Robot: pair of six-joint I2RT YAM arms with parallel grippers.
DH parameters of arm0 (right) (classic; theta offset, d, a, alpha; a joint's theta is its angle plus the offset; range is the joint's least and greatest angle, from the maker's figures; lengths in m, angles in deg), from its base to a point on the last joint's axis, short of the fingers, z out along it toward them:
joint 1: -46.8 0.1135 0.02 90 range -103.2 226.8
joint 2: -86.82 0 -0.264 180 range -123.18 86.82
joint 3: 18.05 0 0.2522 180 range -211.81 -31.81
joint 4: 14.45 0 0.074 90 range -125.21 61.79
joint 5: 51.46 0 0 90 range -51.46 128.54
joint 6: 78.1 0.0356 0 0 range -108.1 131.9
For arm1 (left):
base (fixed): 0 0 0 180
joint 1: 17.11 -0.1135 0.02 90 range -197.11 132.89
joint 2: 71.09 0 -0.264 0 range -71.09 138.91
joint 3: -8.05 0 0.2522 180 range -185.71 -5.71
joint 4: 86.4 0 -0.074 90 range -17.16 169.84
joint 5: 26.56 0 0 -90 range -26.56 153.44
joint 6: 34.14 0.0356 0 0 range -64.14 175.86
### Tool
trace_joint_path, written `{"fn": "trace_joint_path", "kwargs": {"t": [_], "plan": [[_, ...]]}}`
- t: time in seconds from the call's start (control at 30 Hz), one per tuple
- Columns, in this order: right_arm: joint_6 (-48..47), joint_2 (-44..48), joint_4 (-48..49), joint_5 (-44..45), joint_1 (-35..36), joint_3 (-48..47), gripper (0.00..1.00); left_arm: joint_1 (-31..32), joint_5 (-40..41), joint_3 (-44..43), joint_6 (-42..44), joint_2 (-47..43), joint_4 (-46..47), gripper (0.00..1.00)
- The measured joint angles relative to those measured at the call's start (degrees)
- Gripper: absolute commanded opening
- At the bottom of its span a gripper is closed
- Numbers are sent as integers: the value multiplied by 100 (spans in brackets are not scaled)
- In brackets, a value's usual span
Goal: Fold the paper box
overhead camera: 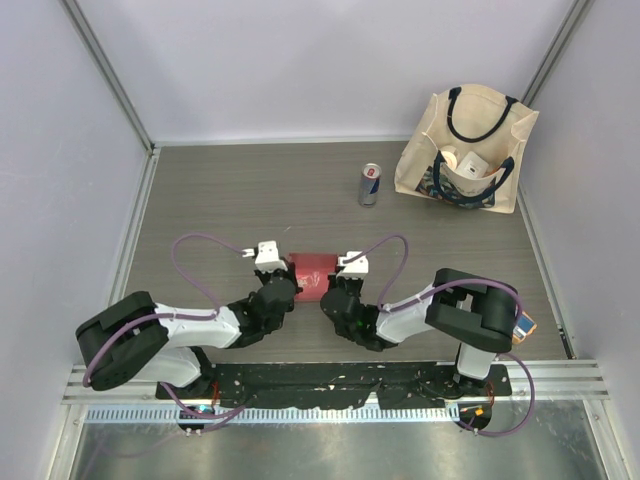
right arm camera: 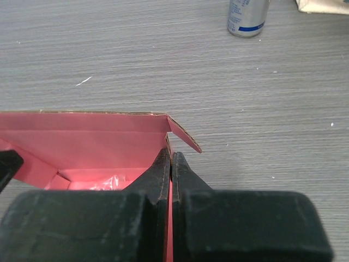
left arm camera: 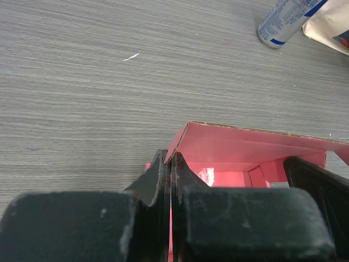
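Though walls (overhead camera: 300,60) are pale, the grey table (overhead camera: 250,190) bears the paper box (overhead camera: 312,270).

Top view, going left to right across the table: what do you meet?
In order: left tool → box → right tool → can → bag.

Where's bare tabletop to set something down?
Free: table from its left edge to the can; the strip between tote bag and right arm. Crowded: centre, left gripper and right gripper shut on the paper box.
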Motion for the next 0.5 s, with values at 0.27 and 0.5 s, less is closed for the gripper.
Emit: {"fn": "trace_joint_path", "kwargs": {"t": [0.27,0.5], "plan": [[643,76,-452,236,98,-55,2,142,127,149,-212,0,232,0],[761,105,-472,385,284,20,2,372,415,295,-378,-24,341,0]]}}
